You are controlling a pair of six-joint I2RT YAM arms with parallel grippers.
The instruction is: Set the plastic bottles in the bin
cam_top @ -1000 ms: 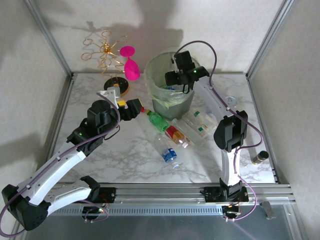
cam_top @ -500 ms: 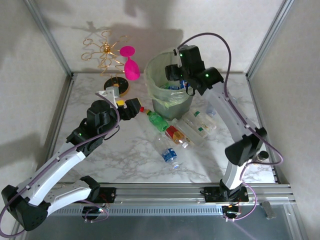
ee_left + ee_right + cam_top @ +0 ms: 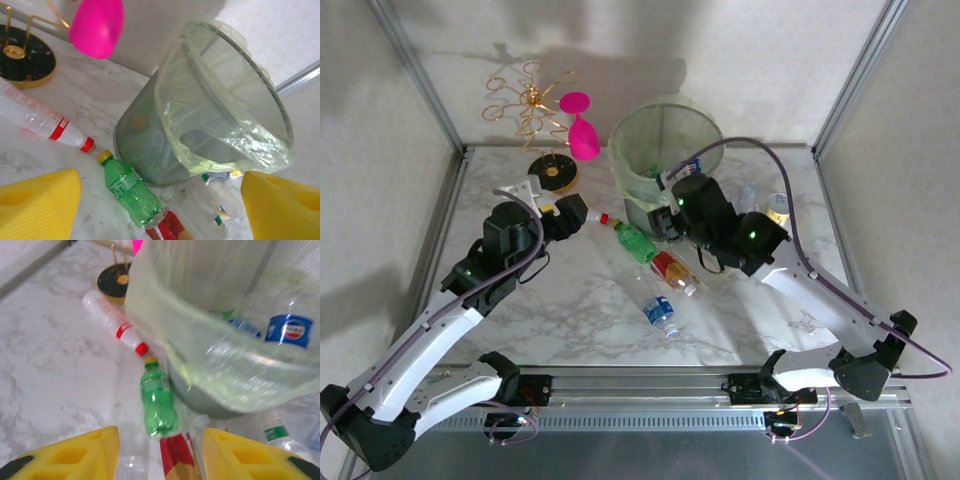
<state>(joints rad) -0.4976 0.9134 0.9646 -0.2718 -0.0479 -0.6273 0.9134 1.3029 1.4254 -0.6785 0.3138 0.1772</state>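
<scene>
The bin (image 3: 665, 140) with its pale green liner stands at the back centre, several plastic bottles showing through its wall (image 3: 292, 330). On the marble in front lie a green bottle (image 3: 635, 243), a red-label bottle (image 3: 672, 272) and a blue-label bottle (image 3: 661, 313). A clear red-capped bottle (image 3: 40, 120) lies left of the bin. My left gripper (image 3: 582, 212) hovers open left of the green bottle (image 3: 127, 190). My right gripper (image 3: 665, 218) hangs part open in front of the bin, above the red-label bottle (image 3: 175, 460) and the green bottle (image 3: 159, 402).
A pink goblet (image 3: 582, 130) and a gold wire stand on a black base (image 3: 555, 172) sit at the back left. Clear bottles (image 3: 220, 210) lie right of the bin, with a small yellow-topped can (image 3: 778, 208) beyond. Metal frame posts edge the table.
My right arm has drawn back from over the bin and moved up and in front of it, its jaws narrower than before. The left arm has shifted slightly.
</scene>
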